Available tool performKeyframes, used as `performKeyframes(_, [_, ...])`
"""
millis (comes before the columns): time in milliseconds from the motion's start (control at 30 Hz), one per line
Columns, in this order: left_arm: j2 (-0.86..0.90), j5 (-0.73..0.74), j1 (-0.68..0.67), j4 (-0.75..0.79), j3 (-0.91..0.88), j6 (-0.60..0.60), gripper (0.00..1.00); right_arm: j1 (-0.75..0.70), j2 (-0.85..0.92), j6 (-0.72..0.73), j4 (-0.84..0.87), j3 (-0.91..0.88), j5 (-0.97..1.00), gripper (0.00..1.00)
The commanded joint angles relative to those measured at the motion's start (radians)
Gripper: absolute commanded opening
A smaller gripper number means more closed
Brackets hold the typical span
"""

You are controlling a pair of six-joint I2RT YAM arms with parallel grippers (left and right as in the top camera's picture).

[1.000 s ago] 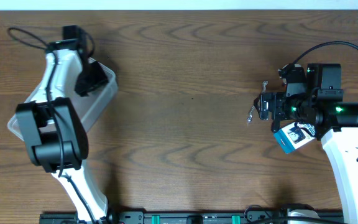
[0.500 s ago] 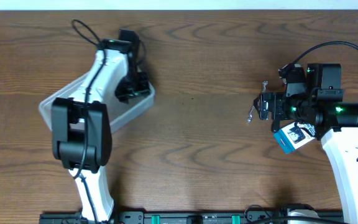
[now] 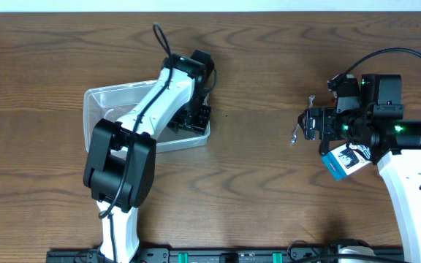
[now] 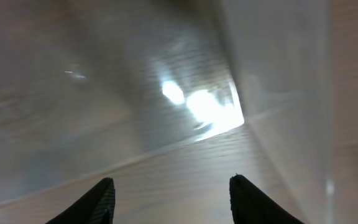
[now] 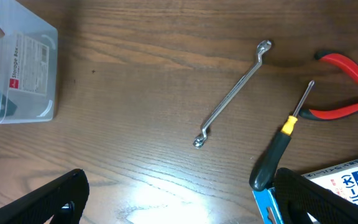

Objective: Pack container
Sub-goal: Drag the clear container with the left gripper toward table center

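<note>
The container (image 3: 112,102) is a clear plastic tub lying left of the table's middle, long side left to right. My left gripper (image 3: 194,120) reaches down into its right end. In the left wrist view the fingers (image 4: 171,183) are spread apart over the tub's clear floor, near a corner wall (image 4: 278,93), with nothing between them. The tub's end also shows in the right wrist view (image 5: 30,81). My right gripper (image 3: 309,126) hovers open and empty above the table at the right, with its fingers (image 5: 179,199) wide apart.
A silver wrench (image 5: 232,93), a screwdriver with a black and yellow handle (image 5: 284,146), red-handled pliers (image 5: 347,87) and a blue-edged packet (image 3: 344,161) lie on the wooden table under and beside the right gripper.
The left arm has swept right, bringing the container from the far left towards the table's middle and turning it level. The right arm has not moved.
</note>
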Motion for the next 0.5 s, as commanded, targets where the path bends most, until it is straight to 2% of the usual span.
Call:
performKeyframes(0, [-0.029,-0.156,0.019,-0.013,-0.003,0.05,0.52,-0.003,-0.003,-0.019,0.003,0.018,-0.011,0.98])
performKeyframes(233, [-0.195,-0.267,0.133,0.014,-0.003,-0.018,0.53,-0.003,-0.003,-0.026,-0.002,0.018,-0.01,0.98])
performKeyframes(400, [-0.372,-0.334,0.294,0.04,-0.003,-0.058,0.7,-0.003,-0.003,-0.026,-0.001,0.018,-0.01,0.98])
performKeyframes(467, [-0.427,-0.336,0.387,0.057,-0.003,-0.079,0.71,-0.003,-0.003,-0.026,-0.001,0.018,-0.01,0.98])
